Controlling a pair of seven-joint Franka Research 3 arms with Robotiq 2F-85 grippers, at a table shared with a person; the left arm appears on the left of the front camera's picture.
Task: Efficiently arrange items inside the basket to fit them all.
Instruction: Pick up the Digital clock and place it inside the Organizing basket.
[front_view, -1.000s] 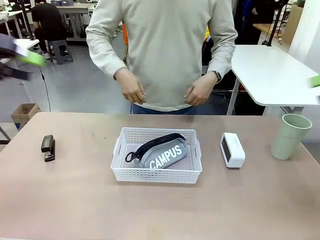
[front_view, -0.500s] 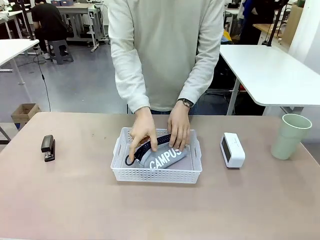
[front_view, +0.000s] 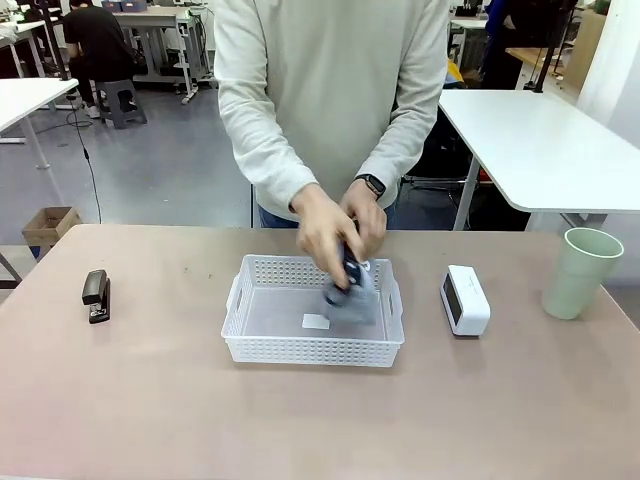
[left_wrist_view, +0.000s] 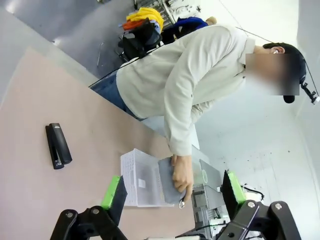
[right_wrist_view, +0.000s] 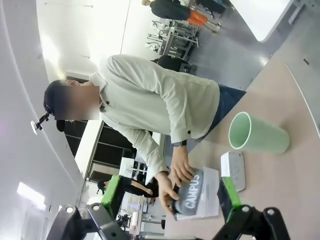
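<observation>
Front view: one white basket (front_view: 312, 350) at centre frame on the brown table (front_view: 300, 430), with a small white label on its bare floor. Over its right half, one grey pouch (front_view: 357, 300), blurred, stood on end and gripped from above by the person's right hand (front_view: 322, 235), with the person's left hand (front_view: 366, 212) close behind it. Cannot tell whether the pouch touches the basket floor.

Outside the basket, all on the table: one small black stapler (front_view: 96, 296) at far left of frame, one white box (front_view: 465, 300) just right of the basket, and one pale green cup (front_view: 580, 272) upright near the right edge.

Right wrist view: "CAMPUS" print on the pouch plainly readable, where the front view gives only a grey smear. Open mouth and hollow inside of the cup on show too. Along the bottom edge, right gripper (right_wrist_view: 170, 192), green-padded fingers spread wide, nothing between them, well away from the basket.

Left wrist view: plain grey back of the pouch, the basket's lattice end wall, and the stapler lying flat at left of frame. Left gripper (left_wrist_view: 172, 182) at the bottom edge, jaws likewise wide apart and empty.

Tally: two grippers, two hands, one basket, four items.
</observation>
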